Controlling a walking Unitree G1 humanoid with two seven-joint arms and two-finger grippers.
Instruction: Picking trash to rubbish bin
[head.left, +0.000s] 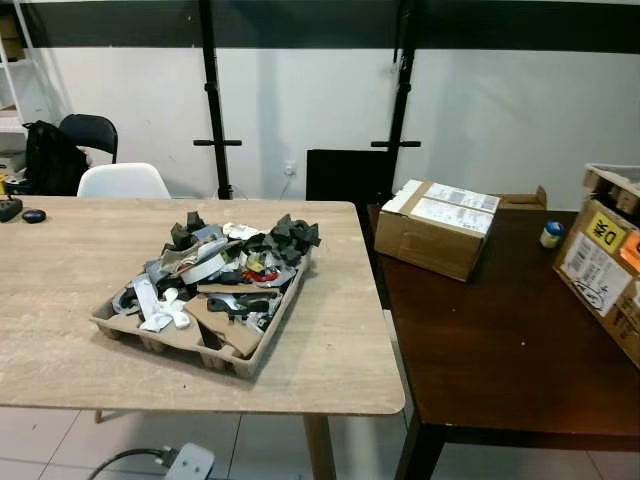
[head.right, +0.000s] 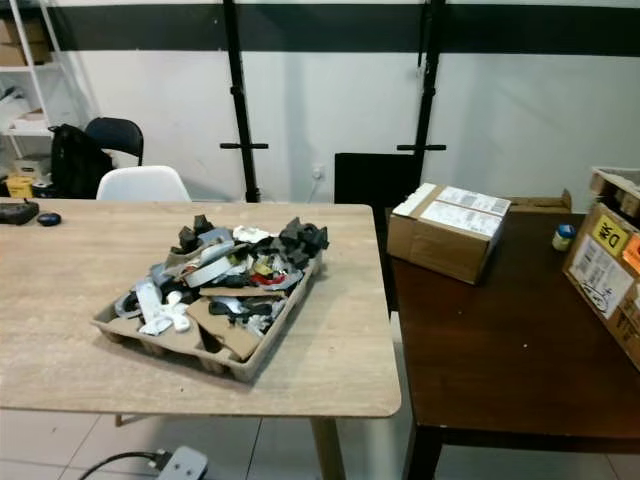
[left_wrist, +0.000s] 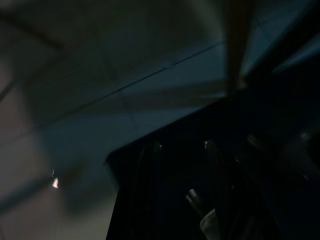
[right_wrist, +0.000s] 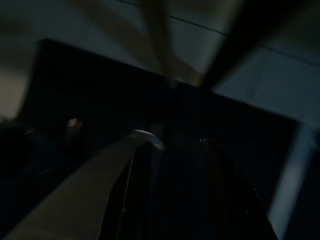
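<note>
Sitting on pale table — trash tray; wrist views dark, fingers' state unclear.

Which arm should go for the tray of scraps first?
Left, tentatively. The tray of scraps lies on the light wooden table, left of the head view's centre, so on the left arm's side; the dark table with the cardboard box lies to the right. Both arms hang idle in dark wrist views.

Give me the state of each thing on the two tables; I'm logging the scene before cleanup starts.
Cardboard tray: upright on the light table, heaped with scraps.
Trash scraps: piled loosely in the tray.
Sealed box: closed, flat on the dark table.
Labelled box: at the table's right edge, top unclear.
Small jar: upright, capped.
</note>
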